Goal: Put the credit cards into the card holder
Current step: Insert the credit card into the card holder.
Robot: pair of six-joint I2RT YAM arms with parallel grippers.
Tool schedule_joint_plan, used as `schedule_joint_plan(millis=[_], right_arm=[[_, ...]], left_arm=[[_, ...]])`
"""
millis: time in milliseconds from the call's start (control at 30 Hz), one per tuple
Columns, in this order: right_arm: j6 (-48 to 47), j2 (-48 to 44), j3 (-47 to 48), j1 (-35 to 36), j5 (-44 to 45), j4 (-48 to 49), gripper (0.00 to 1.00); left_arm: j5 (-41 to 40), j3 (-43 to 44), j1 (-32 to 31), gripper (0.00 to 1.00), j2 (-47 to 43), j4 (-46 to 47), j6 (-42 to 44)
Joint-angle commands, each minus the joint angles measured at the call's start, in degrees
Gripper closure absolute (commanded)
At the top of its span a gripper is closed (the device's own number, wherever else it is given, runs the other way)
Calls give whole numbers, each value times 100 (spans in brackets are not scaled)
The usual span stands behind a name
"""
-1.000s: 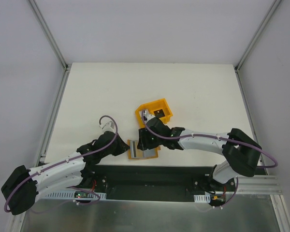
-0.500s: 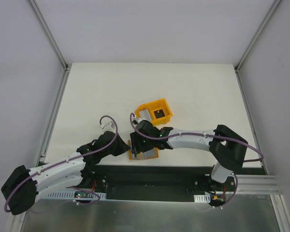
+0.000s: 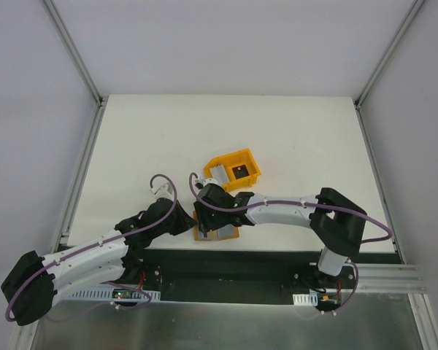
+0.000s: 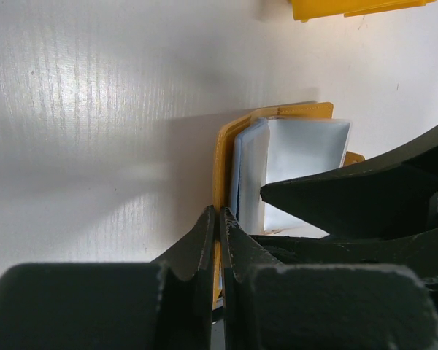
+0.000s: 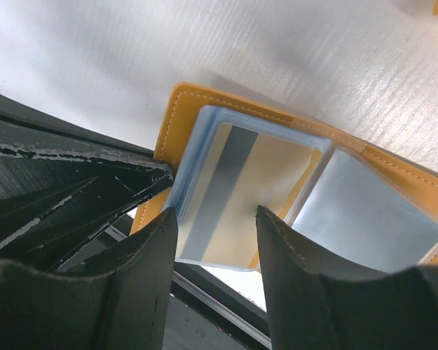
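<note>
The orange-tan card holder [image 3: 220,233] lies open at the table's near edge. My left gripper [image 3: 187,223] is shut on its left edge; in the left wrist view the jaws [image 4: 219,213] pinch the orange cover [image 4: 224,153] beside the pale grey pockets [image 4: 299,146]. My right gripper [image 3: 204,216] hangs open just above the holder's left half. In the right wrist view its jaws [image 5: 214,211] straddle a tan credit card with a grey stripe [image 5: 241,182] lying in the left pocket. A grey card or pocket face [image 5: 365,211] shows on the right half.
A yellow-orange plastic bin [image 3: 235,169] stands just behind the holder with a grey card [image 3: 217,173] and a dark one [image 3: 239,171] in it. The black base rail [image 3: 226,266] runs right below the holder. Both arms crowd together at the holder.
My right gripper has moved slightly left over the holder's left half. My left gripper has stayed pinched on the holder's edge.
</note>
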Motion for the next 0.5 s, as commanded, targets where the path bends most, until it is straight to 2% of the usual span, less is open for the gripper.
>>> schedule_joint_plan(millis=[0, 467], right_arm=[[-134, -168, 139, 43, 383, -310, 53], [-222, -511, 121, 52, 840, -785, 59]], left_arm=[[27, -15, -28, 100, -122, 106, -64], [1, -182, -28, 100, -192, 97, -90]])
